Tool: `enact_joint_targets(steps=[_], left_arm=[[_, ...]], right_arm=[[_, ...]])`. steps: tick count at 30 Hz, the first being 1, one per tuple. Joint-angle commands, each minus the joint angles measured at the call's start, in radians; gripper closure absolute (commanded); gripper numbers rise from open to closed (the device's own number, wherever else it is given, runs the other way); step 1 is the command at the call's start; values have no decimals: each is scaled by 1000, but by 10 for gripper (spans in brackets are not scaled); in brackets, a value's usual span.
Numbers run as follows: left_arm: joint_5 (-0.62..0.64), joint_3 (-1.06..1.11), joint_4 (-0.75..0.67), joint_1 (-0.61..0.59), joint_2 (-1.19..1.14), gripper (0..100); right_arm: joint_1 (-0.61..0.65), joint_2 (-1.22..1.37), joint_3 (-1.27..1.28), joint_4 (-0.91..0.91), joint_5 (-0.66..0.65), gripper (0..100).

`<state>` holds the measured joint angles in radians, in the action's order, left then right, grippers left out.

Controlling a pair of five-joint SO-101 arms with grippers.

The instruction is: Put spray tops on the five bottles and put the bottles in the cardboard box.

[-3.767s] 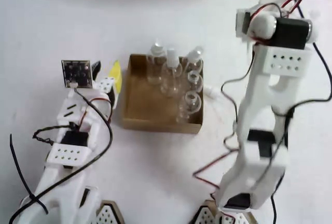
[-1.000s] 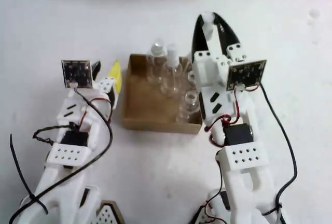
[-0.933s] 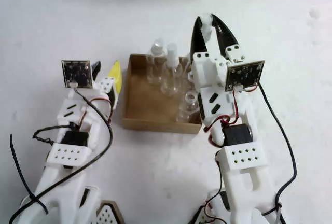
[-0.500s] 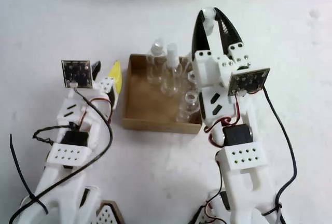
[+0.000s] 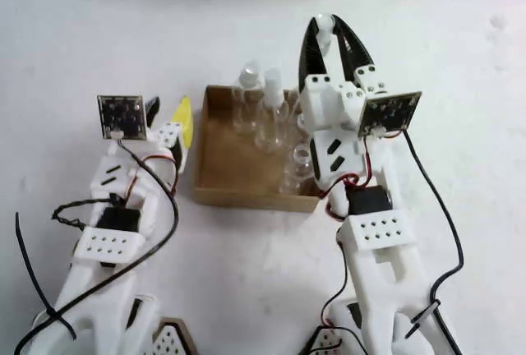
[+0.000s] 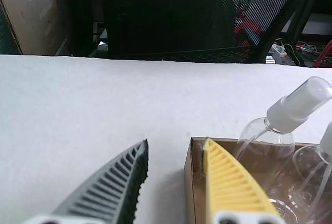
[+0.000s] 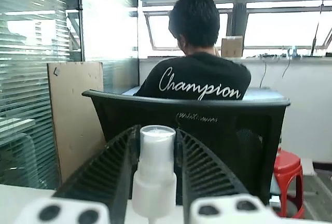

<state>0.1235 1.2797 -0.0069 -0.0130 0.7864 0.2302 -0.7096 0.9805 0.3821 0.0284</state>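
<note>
Right gripper (image 5: 329, 28) is seen clenched on a white spray top (image 7: 154, 164), which is held upright between the black fingers, at about 1 o'clock from the middle of the cardboard box (image 5: 246, 197), past its far rim. Left gripper (image 6: 174, 149) is held parted and empty at 9 o'clock of the box, with its yellow finger (image 6: 228, 187) set just beside the box wall. Two capped bottles (image 5: 271, 112) are stood inside by the 12 o'clock wall, and an uncapped bottle (image 5: 301, 162) is seen at 4 o'clock.
</note>
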Motion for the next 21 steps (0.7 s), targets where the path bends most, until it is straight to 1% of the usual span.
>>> enact_joint_targets(steps=[1,6,21], left_arm=[[-12,-9,-26,2,27,839],[-12,-9,-26,2,28,839],[-12,-9,-26,2,28,839]], right_arm=[[-13,-27,-5,-61,25,984],[-21,-27,-3,-108,31,984],[-21,-122,173,-110,31,984]])
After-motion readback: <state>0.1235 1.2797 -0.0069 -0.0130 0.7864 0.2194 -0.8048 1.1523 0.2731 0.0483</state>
